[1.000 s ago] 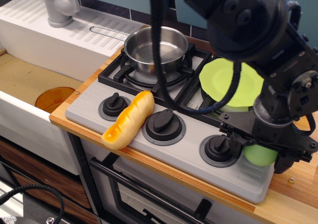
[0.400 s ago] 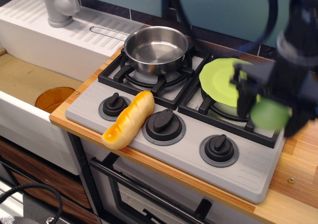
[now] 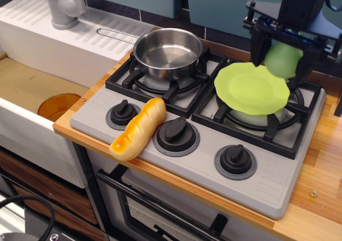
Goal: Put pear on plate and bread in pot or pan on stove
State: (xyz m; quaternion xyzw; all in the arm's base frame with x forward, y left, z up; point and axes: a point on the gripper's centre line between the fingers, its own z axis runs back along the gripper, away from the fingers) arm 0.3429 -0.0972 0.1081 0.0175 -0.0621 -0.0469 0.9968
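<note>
My gripper (image 3: pixel 283 59) is shut on the light-green pear (image 3: pixel 283 60) and holds it in the air over the far right edge of the lime-green plate (image 3: pixel 248 90). The plate rests tilted on the right burner of the grey stove (image 3: pixel 197 161). The golden bread loaf (image 3: pixel 139 128) lies at the stove's front left, between the left and middle knobs. The steel pot (image 3: pixel 168 53) stands empty on the left back burner.
A white sink unit with a grey faucet (image 3: pixel 64 6) stands at the left. An orange round dish (image 3: pixel 57 106) lies in the basin. Wooden counter (image 3: pixel 326 161) runs along the stove's right side. Three black knobs (image 3: pixel 176 131) line the stove front.
My gripper has lifted the pear from the stove's front right corner and carried it up and back, to above the plate's far right edge.
</note>
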